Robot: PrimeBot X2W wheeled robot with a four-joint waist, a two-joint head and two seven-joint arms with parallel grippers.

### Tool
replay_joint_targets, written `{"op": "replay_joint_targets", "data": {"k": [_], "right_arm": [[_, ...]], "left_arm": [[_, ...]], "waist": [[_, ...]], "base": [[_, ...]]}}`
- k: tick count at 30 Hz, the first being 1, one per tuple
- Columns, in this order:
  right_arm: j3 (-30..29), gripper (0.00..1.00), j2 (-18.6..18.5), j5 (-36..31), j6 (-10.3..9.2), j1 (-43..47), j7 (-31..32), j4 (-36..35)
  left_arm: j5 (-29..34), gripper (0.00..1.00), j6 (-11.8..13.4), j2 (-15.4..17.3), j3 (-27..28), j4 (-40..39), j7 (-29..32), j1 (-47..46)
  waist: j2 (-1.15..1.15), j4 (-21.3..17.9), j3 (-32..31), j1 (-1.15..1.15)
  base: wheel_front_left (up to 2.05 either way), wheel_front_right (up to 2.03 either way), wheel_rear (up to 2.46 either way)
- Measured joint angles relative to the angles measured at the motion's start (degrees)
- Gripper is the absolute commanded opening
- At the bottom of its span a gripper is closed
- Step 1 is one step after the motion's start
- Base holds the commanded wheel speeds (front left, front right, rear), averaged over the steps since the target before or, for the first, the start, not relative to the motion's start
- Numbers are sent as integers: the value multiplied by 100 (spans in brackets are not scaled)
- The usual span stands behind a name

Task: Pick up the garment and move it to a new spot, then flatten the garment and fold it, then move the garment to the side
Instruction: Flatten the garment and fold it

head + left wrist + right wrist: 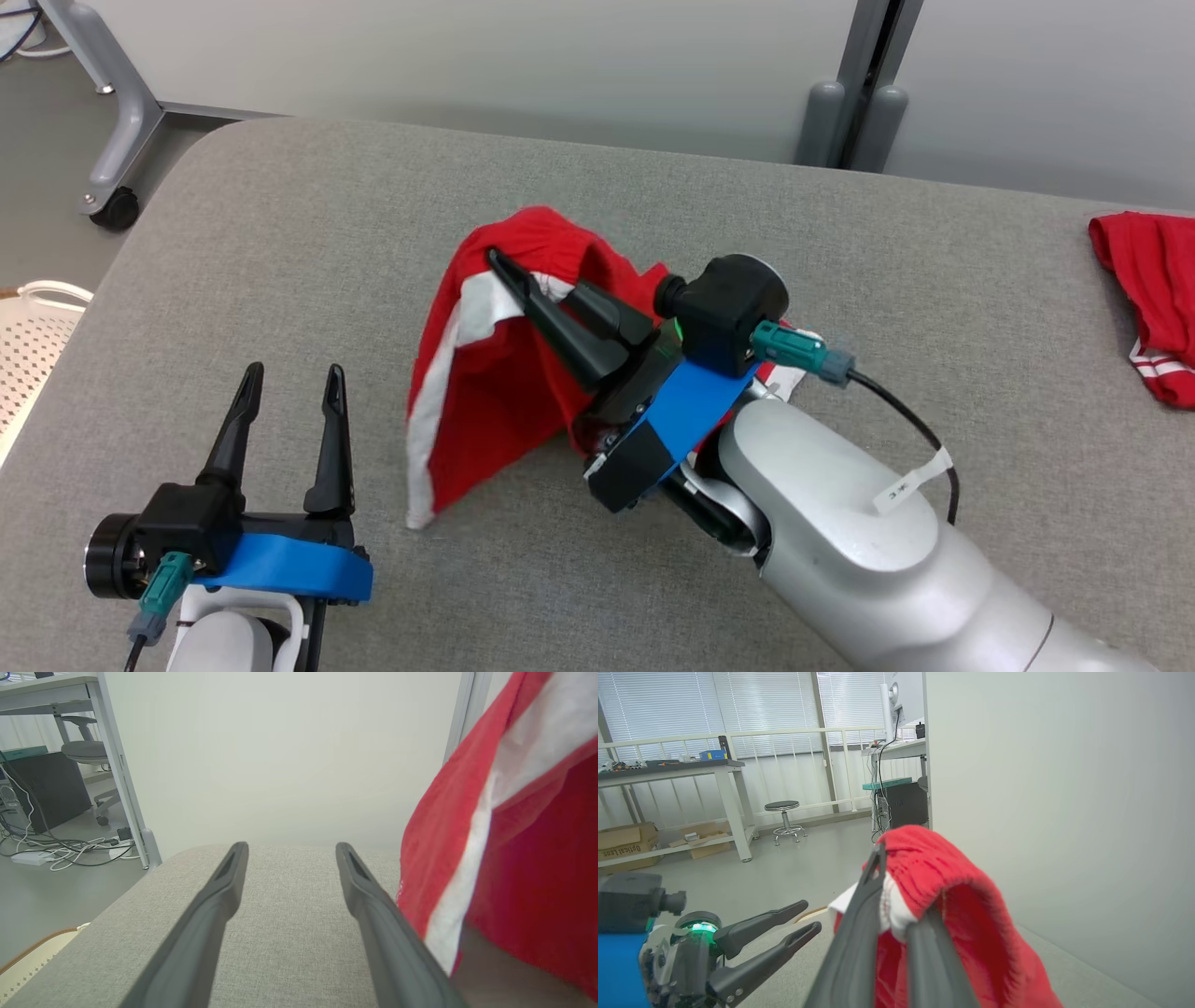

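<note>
the red cloth garment with white side stripe (485, 401) hangs lifted over the middle of the grey fabric-covered table (280, 233), its lower corner apparently touching that surface. the right gripper (530, 278) has its jaws pinched almost together on the gathered waistband, seemingly so the cloth drapes free for carrying. the left gripper (293, 373) hovers near the table's front-left edge, jaws spread wide, holding nothing, probably in reserve for flattening. relocation judged under way.

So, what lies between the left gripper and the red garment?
Only bare grey table; the head view shows it between the left gripper and the garment.
</note>
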Motion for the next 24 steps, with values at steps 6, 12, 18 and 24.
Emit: {"op": "replay_joint_targets", "data": {"k": [6,12,18,24], "right_arm": [[325,0,8,-92,0,502,-1,52],[120,0,2,-488,0,1339,0,442],[-479,0,-3,-1023,0,2080,0,650],[-1161,0,-263,-1369,1,2742,0,497]], "left_arm": [[4,100,-1,-57,96,-15,0,55],[7,100,-1,-89,107,-34,1,149],[13,100,-1,-73,108,-68,0,197],[20,100,-1,-57,81,-74,0,227]], "waist": [[0,-126,-11,0],[0,-427,-2,0],[0,-793,-16,0],[0,-1079,-73,0]], "base": [[0,0,0],[0,0,0],[0,0,0],[0,0,0]]}}
